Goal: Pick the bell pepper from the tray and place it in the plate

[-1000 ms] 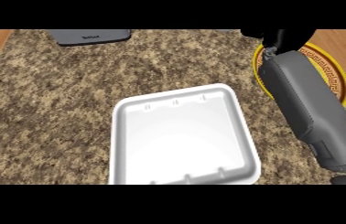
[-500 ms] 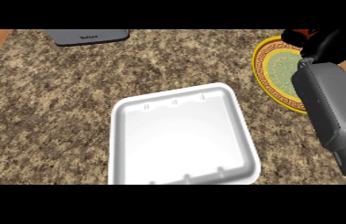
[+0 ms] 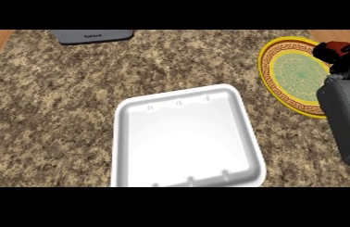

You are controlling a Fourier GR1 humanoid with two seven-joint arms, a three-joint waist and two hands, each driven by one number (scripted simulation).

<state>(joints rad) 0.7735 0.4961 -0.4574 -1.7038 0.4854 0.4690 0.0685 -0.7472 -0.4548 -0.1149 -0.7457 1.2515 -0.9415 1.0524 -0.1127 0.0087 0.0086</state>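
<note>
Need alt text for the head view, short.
The right hand, at the view's right edge, holds a red bell pepper at the far edge of a yellow-rimmed green plate. An empty white tray sits mid-counter; a dark grey object lies top left.

No legible txt anywhere. Only candidate: dark grey slab [image 3: 94, 35] at far edge of counter, top-left of head view. It has a short dark mark approx. mid-face, looks like a small printed word or logo, but too small and blurred to make out any chars. Plate [image 3: 273, 80], right side: red-brown band round the yellow rim is a repeating key pattern, i.e. ornament, not letters or nos.
</note>
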